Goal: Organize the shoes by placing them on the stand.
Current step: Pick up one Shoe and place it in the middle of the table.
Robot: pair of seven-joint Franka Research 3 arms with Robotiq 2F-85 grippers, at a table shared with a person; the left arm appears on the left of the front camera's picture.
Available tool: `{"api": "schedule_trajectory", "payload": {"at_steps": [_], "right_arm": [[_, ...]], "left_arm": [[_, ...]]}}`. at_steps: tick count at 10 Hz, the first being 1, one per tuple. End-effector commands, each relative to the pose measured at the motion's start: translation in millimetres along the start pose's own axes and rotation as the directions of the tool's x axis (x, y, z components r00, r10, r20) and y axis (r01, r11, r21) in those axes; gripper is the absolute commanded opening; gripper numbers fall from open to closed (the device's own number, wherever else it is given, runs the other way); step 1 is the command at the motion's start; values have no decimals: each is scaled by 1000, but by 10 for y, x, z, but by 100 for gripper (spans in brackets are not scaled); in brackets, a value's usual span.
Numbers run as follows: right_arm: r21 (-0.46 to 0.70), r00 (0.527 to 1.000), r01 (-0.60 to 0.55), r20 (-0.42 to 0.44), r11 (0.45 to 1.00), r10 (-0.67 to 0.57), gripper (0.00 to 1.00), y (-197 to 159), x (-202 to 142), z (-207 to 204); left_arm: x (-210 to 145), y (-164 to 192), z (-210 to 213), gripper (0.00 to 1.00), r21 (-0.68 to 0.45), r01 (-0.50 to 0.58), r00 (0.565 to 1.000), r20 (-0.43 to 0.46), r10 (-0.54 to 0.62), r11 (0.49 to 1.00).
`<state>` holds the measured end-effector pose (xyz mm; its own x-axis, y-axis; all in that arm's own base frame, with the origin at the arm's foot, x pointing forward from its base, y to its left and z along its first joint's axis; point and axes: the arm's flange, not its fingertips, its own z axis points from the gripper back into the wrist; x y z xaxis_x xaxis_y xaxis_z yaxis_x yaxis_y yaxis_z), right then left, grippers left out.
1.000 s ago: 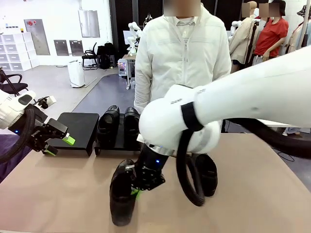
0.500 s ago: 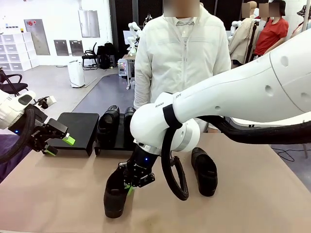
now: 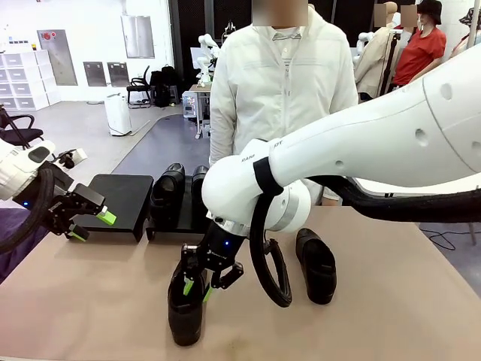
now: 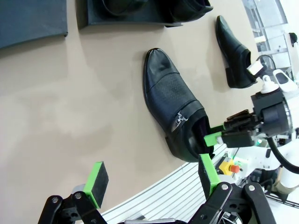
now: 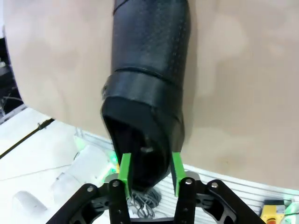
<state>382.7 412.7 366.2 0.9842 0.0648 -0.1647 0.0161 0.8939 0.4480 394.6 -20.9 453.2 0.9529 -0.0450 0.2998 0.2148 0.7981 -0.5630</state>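
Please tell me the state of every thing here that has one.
Left gripper: open, empty.
Right gripper: open, at near shoe's heel.
Near shoe: upright on table.
Far shoe: on table.
Shoe pair: on right stand section.
Left stand section: holds no shoe.

Two glossy black shoes [image 3: 168, 195] sit on the stand [image 3: 120, 197]; a third shoe [image 3: 186, 320] and fourth shoe [image 3: 316, 265] lie on the table [image 3: 398, 301].
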Motion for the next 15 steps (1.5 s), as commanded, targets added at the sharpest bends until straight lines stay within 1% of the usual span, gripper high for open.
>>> {"api": "schedule_trajectory", "payload": {"at_steps": [1, 2, 3, 4, 5, 6, 7, 8, 9, 10, 11, 12, 13, 14, 15], "right_arm": [[99, 993, -101, -50, 990, 106, 100, -162, -208, 473], [124, 988, -138, -50, 983, 145, 100, -339, -379, 801], [124, 986, -155, -35, 980, 161, 100, -591, -599, 1158], [107, 987, -159, 2, 981, 160, 100, -850, -775, 1461], [122, 988, -154, 20, 981, 153, 100, -1204, -932, 1832], [157, 987, -158, 8, 975, 159, 100, -1587, -1061, 2197], [209, 987, -156, -12, 965, 162, 100, -2048, -1161, 2611], [292, 988, -130, -38, 948, 148, 100, -2460, -1224, 2946], [393, 988, -125, -32, 911, 150, 100, -2865, -1297, 3207], [459, 997, -75, 21, 885, 74, 100, -3282, -1407, 3407], [515, 997, -57, 71, 856, 24, 100, -3581, -1527, 3490], [567, 993, -67, 118, 821, 0, 100, -3802, -1627, 3494], [593, 987, -52, 154, 804, -50, 100, -3921, -1662, 3442], [526, 980, 1, 170, 850, -106, 100, -3863, -1609, 3329], [561, 993, -24, 109, 828, -45, 100, -3989, -1727, 3562]], "left_arm": [[-4, 12, 19, 100, 2, -3, 1000, -4, 3, 1000], [-4, 12, 19, 100, 2, -3, 1000, -4, 3, 1000], [-4, 12, 19, 100, 2, -3, 1000, -4, 3, 1000], [-4, 12, 19, 100, 2, -3, 1000, -4, 3, 1000], [-4, 12, 19, 100, 2, -3, 1000, -4, 3, 1000], [-4, 12, 19, 100, 2, -3, 1000, -4, 3, 1000], [-4, 12, 19, 100, 2, -3, 1000, -4, 3, 1000], [-4, 12, 19, 100, 2, -3, 1000, -4, 3, 1000], [-4, 12, 19, 100, 2, -3, 1000, -4, 3, 1000], [-4, 12, 19, 100, 2, -3, 1000, -4, 3, 1000], [-4, 12, 19, 100, 2, -3, 1000, -4, 3, 1000], [-4, 12, 19, 100, 2, -3, 1000, -4, 3, 1000], [-4, 12, 19, 100, 2, -3, 1000, -4, 3, 1000], [-4, 12, 19, 100, 2, -3, 1000, -4, 3, 1000], [-4, 12, 19, 100, 2, -3, 1000, -4, 3, 1000]]}}
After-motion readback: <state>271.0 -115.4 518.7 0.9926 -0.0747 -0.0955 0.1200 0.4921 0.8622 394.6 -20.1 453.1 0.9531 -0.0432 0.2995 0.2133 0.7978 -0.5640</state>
